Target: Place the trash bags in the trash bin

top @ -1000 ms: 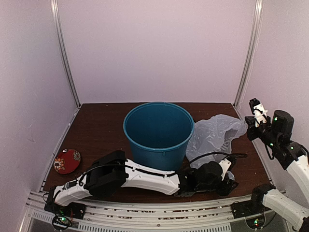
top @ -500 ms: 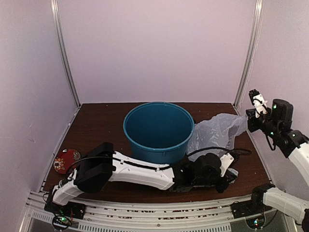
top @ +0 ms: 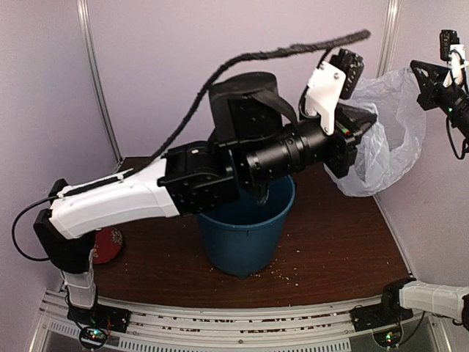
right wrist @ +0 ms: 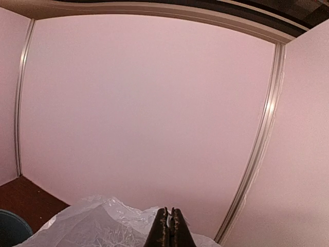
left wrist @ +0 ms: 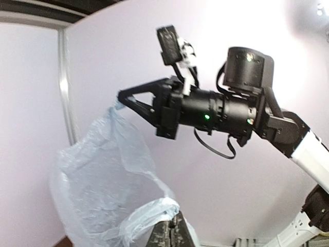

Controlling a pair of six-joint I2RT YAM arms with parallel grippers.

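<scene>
The pale blue-grey trash bag [top: 388, 143] hangs in the air to the upper right of the teal trash bin [top: 245, 231], stretched between both grippers. My left gripper [top: 368, 125] is raised high above the bin's right side and shut on the bag's left edge; in the left wrist view its fingers [left wrist: 172, 232] pinch a bunched fold of the bag [left wrist: 97, 190]. My right gripper [top: 415, 67] is shut on the bag's top right corner, as the right wrist view [right wrist: 170, 218] and the left wrist view [left wrist: 120, 94] both show. The bin's rim is partly hidden by the left arm.
A red round dish [top: 108, 246] lies on the table at the left, half behind the left arm's base. Crumbs [top: 286, 275] are scattered on the brown table in front of the bin. Pale walls and metal posts [top: 385, 44] close in the back and sides.
Both arms have risen. The left arm, which lay low in front of the bin, now reaches over it. The bag has been lifted off the table and hangs spread between the grippers.
</scene>
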